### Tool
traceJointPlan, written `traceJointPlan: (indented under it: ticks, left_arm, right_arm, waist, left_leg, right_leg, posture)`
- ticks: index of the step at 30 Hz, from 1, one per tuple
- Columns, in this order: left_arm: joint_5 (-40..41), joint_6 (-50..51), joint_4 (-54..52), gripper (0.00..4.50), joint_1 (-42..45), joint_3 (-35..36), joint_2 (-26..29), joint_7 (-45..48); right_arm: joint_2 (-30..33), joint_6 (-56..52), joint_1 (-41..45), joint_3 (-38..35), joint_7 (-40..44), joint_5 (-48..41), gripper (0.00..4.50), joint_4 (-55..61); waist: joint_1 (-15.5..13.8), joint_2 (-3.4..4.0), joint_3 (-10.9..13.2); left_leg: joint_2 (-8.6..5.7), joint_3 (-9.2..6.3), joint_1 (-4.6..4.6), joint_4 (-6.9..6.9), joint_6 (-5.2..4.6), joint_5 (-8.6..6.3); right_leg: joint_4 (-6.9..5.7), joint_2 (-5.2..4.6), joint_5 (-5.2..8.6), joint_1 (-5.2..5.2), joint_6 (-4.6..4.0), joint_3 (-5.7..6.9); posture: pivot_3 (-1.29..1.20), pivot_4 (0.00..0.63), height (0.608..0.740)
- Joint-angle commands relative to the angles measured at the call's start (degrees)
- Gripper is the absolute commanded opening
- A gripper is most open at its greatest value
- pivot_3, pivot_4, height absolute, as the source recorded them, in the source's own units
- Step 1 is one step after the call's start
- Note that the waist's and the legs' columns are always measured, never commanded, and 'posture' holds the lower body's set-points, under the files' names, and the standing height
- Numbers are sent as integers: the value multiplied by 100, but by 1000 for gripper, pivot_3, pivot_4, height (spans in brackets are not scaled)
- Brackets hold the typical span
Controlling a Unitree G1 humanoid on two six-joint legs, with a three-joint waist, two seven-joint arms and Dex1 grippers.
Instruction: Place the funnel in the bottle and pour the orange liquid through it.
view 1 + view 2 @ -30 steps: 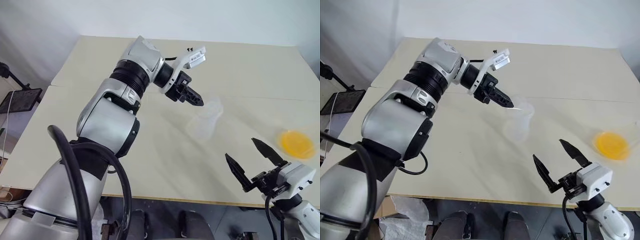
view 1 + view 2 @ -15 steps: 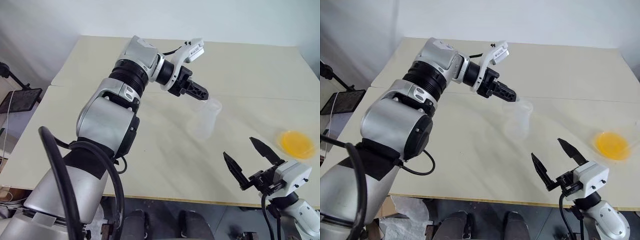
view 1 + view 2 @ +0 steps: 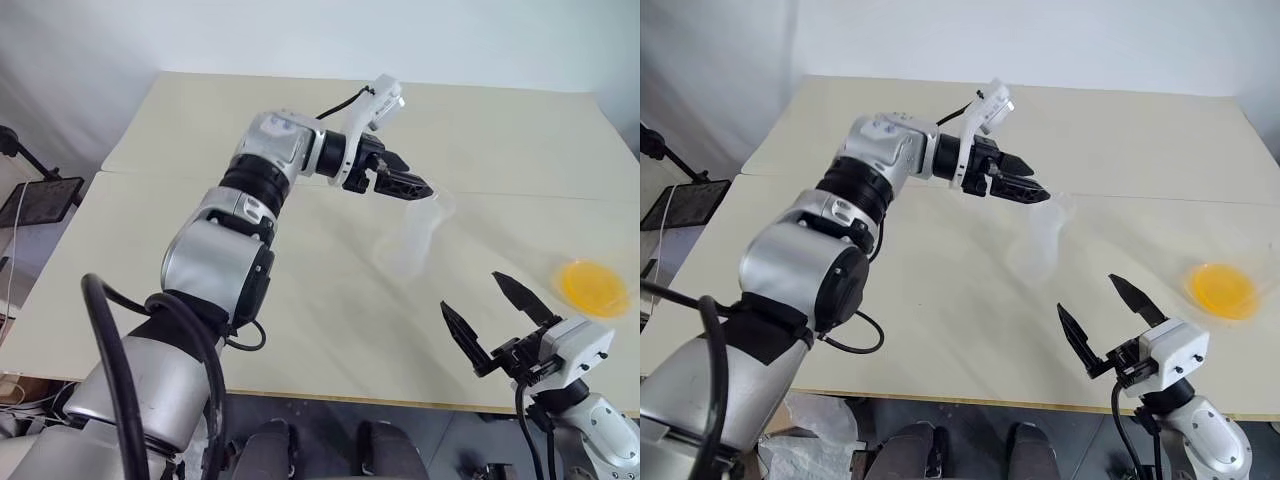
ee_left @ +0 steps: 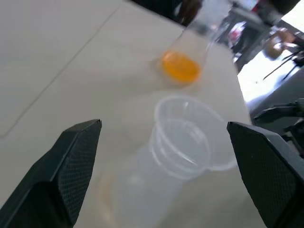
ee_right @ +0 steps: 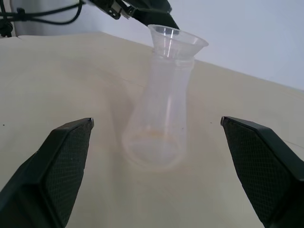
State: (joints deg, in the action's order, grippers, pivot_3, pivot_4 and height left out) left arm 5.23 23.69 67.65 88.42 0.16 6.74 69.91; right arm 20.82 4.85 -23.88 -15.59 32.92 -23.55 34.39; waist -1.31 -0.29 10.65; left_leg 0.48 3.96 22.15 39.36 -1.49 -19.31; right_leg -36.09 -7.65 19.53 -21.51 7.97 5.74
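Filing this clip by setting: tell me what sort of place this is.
Probably a lab or robot test room, not a home: a plain pale table against bare white walls, holding just a clear bottle with a funnel in it and a vessel of orange liquid.

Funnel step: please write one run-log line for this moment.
funnel: seated in bottle mouth | left gripper: open beside funnel | right gripper: open, apart | orange liquid: unpoured
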Motion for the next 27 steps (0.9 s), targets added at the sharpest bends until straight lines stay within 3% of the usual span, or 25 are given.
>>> traceJointPlan:
  ticks: [1,8,13,20,27]
  left_arm:
    - [595,-1133,-567,4491,-417,525,241,684]
    - [906,-2046,-1368,4491,-1764,792,1123,1361]
    - [1184,-2912,-2472,4491,-3116,997,1430,1365]
    - [1410,-2307,-4061,4491,-4552,995,1657,701]
    - [1645,-1707,-4818,4491,-5151,812,1809,614]
  right_arm:
    - [-30,55,-86,-59,-115,-28,4500,277]
    - [-96,2,-208,-582,-433,-341,4500,355]
    - [-325,437,-339,-1522,-776,-370,4500,89]
    - [-1152,1142,-1198,-2654,-1071,-614,4500,-61]
    - [-1768,1608,-1713,-2943,-1137,-830,4500,-362]
  waist:
    - [18,2,-1]
    - [45,10,-6]
    - [-26,11,-7]
    - [-13,16,-10]
    - [16,34,-23]
  left_leg:
    - [0,0,0,2,1,0]
    - [8,-5,-2,14,1,0]
    - [16,-21,5,39,-6,-4]
    - [16,-27,8,46,-7,-5]
    - [22,-15,-5,41,-7,-5]
  right_leg:
    - [-3,1,0,-1,0,0]
    - [-23,0,0,-1,-1,1]
    - [-42,-14,0,3,-1,4]
    - [-43,-13,0,9,-1,4]
    - [-44,-10,0,10,-1,-14]
  posture:
    - [0,150,740]
    - [0,150,740]
    - [0,150,740]
    - [0,150,740]
    - [0,150,740]
